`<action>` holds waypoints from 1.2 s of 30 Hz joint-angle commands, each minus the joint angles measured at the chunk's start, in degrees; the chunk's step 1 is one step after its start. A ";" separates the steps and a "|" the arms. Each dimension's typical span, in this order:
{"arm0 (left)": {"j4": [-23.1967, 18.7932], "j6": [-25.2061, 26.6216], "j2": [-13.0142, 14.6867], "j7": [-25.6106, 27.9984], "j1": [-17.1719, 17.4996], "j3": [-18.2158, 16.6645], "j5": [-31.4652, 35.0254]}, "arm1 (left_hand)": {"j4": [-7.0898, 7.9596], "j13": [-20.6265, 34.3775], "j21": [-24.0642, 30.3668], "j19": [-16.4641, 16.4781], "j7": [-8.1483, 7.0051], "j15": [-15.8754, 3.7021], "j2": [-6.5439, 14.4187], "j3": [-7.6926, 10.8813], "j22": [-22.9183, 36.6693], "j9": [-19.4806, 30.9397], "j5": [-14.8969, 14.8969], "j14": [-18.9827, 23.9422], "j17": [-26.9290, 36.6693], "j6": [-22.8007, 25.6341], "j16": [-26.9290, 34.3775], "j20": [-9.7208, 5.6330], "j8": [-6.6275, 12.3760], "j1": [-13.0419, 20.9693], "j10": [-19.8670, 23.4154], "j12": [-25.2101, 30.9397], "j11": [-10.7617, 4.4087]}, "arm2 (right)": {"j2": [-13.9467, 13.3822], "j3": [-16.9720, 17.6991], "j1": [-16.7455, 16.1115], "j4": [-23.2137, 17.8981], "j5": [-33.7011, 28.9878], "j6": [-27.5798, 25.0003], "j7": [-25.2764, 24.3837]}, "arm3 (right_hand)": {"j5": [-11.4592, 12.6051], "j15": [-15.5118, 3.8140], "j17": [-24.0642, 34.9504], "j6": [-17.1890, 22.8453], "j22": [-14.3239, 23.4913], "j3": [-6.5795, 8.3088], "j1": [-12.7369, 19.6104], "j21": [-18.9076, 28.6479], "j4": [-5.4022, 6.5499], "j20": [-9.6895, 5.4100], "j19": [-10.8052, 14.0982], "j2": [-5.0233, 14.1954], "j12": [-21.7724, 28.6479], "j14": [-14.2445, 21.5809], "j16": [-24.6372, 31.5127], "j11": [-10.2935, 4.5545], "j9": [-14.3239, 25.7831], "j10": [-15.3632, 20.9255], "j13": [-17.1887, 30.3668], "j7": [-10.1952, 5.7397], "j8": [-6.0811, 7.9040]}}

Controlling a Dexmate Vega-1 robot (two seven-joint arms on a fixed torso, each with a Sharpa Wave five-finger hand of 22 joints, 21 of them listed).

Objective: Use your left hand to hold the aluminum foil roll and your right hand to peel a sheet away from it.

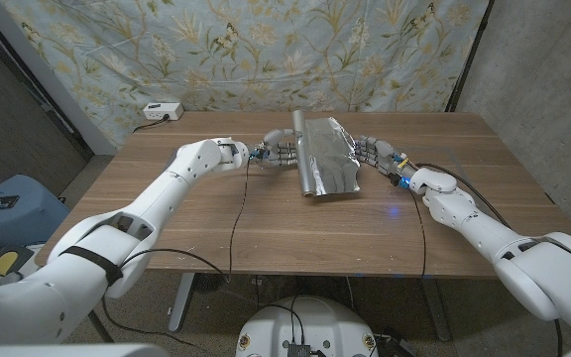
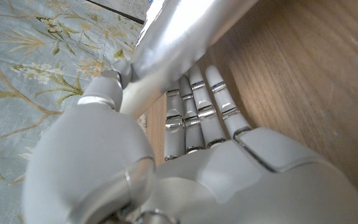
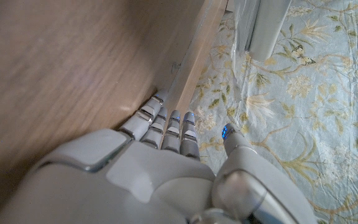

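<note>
Left hand (image 1: 278,153) is gripping the aluminum foil roll (image 1: 307,159) just above frame centre, its long axis running top to bottom. Unrolled sheet (image 1: 334,157) is spreading rightward toward the right hand (image 1: 373,153), whose fingers are lying spread at its edge; whether they are pinching it, I cannot tell.

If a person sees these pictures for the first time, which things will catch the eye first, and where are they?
The shiny aluminum foil roll lies near the middle of the wooden table, with a crinkled sheet spread from it toward the robot's right. The left hand grips the roll from its left side, and the right hand reaches to the sheet's far edge. Behind the table hangs a pale floral cloth.
</note>
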 commanded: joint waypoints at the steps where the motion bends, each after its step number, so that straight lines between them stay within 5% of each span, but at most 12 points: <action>1: 0.38 0.89 -0.16 -0.55 0.72 -0.61 -2.00 | 3.56 0.03 0.51 -0.34 -4.34 -0.45 3.87 3.83 0.20 11.46 0.44 0.59 0.27 4.61 -0.31 0.03 9.82 3.33 5.73 -0.12 -5.42 | -1.35 -0.37 -1.39 -3.50 0.10 -2.24 -0.05 | -0.21 0.55 0.09 0.43 0.29 0.11 0.60 0.33 -0.26 0.62 0.11 0.27 0.09 0.12 0.17 0.24 0.11 -0.39 0.29 -0.21 0.23; 8: -0.06 0.89 -0.05 -0.27 1.36 -0.63 -2.44 | 3.57 0.10 0.73 -0.39 -4.54 -0.49 3.81 3.96 0.18 11.41 0.53 0.65 0.31 4.89 -0.43 0.00 9.91 3.17 5.80 -0.18 -5.47 | -3.05 -0.73 -2.36 -6.64 -0.28 -3.64 -0.16 | -0.23 0.75 0.10 0.44 0.30 0.02 0.49 0.33 -0.22 1.30 0.09 0.13 0.08 -0.02 0.12 0.34 0.11 -0.49 0.29 -0.17 0.22; 19: 0.18 0.78 -0.13 -0.38 1.84 -0.70 -3.13 | 3.52 0.10 1.03 -0.47 -4.65 -0.42 3.85 4.10 0.16 11.34 0.60 0.68 0.53 4.81 -0.47 0.00 9.87 3.13 5.91 -0.31 -5.54 | -8.83 -1.08 -4.10 -17.52 -1.21 -9.17 -1.00 | -0.35 2.30 -0.11 -0.05 0.31 -1.03 -0.48 0.41 -0.33 3.35 0.26 -1.89 0.11 -0.13 -0.12 0.98 0.12 -0.62 0.30 0.29 0.02; 36: 5.04 -1.46 -2.08 -3.66 1.28 -1.24 -4.03 | 3.50 0.14 1.45 -0.73 -4.70 -0.54 3.85 4.28 0.12 11.59 0.67 0.56 0.85 4.84 -0.63 -0.05 10.11 2.99 5.89 -0.57 -5.67 | -12.35 -2.66 -3.46 -23.58 -2.06 -14.56 0.77 | -0.13 3.96 -0.70 -1.53 0.32 -2.06 -0.96 0.57 -1.20 5.35 0.96 -4.01 -0.15 -0.24 -0.59 2.12 0.12 -1.66 0.30 1.03 -0.33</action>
